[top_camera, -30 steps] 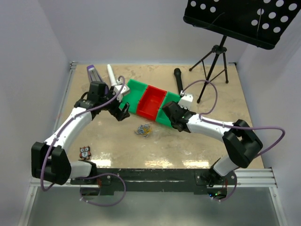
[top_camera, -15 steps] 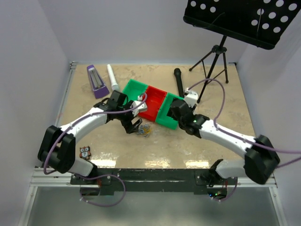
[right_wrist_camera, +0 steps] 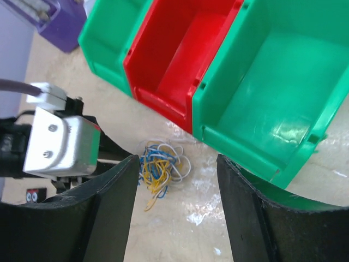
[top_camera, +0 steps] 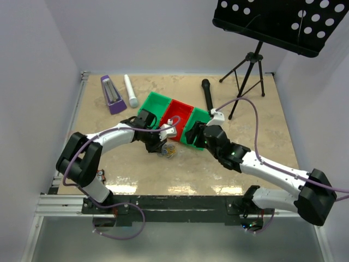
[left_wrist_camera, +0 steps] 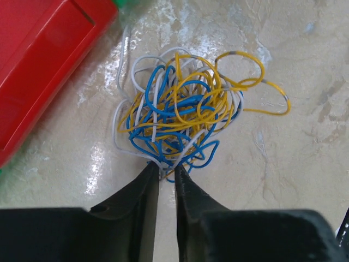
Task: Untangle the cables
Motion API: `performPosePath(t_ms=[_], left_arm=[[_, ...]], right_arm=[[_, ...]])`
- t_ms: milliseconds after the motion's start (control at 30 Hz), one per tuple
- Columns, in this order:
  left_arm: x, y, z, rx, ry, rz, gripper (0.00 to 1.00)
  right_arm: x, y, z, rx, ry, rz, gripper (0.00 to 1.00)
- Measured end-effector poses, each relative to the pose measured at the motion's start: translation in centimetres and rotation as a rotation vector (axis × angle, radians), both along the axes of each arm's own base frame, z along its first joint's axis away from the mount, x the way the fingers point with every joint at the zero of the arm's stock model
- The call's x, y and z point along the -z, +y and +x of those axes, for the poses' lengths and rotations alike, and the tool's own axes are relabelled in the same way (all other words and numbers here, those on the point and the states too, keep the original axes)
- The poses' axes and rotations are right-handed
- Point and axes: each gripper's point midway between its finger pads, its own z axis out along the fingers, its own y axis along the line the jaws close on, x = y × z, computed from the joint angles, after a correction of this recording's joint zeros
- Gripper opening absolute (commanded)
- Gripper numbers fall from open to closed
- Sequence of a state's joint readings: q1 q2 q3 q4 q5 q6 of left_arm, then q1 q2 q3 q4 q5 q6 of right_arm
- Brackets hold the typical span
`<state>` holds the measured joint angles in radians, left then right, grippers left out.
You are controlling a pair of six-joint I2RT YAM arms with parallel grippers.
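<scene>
The left gripper jaws stand almost together around 1 or 2 strands at the near edge of the cables (whether they truly bite, I cannot tell). The right gripper hovers spread wide, with the tangle just beyond its tips. The step in hand looks like the first grasp. Next, the right jaws would need a separate loop to pull against.

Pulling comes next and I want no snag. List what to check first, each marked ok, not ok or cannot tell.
1. Cables lying on the table beside the red bin, not in it: ok.
2. Left gripper at the tangle's near edge, jaws almost closed: ok.
3. Strand caught between its jaws: cannot tell.
4. Right gripper open and empty: ok.
5. Right gripper touching the cables: not ok, apart from them.
</scene>
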<state>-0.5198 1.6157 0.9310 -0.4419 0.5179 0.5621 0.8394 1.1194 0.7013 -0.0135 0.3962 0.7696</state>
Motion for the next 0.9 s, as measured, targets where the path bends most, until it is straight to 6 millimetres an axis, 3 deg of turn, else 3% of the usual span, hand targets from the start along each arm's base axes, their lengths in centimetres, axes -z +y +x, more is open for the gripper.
performPosePath(t_ms=[67,267,367,433,533,700,833,867,900], left_arm=[[0.0,-0.2,-0.3,0.012,0.011,-0.013,0.01],[-1.1,-1.3,-2.4,0.087,0.051,-0.056,0.00],[-3.7,-1.9,-3.1,0.117,0.007,-0.106,0.00],[-5.6,-2.1,-3.4,0.134,-0.034,-0.145,0.05],[-6.7,-2.1,-3.8,0.148,-0.051,-0.163,0.08],[-5.9,-1.8,-4.2,0.153,-0.018,-0.141,0.12],[-5.7,-1.6,-4.4,0.152,-0.003,-0.133,0.13],[-5.7,-1.6,-4.4,0.152,-0.004,-0.134,0.15],[-5.7,-1.6,-4.4,0.152,-0.005,-0.134,0.25]], right_arm=[[1.1,0.6,-0.4,-0.022,0.023,-0.009,0.63],[2.0,1.7,-0.6,-0.050,0.037,-0.004,0.63],[2.3,2.5,-0.8,-0.068,0.038,0.001,0.63],[2.7,3.4,-1.2,-0.092,0.044,0.003,0.64],[3.8,5.0,-2.2,-0.133,0.064,0.000,0.64],[6.9,7.8,-4.8,-0.212,0.119,-0.037,0.64],[8.5,9.0,-6.3,-0.248,0.150,-0.056,0.64],[8.7,9.1,-6.6,-0.252,0.153,-0.055,0.64],[8.9,9.1,-6.8,-0.252,0.155,-0.046,0.64]])
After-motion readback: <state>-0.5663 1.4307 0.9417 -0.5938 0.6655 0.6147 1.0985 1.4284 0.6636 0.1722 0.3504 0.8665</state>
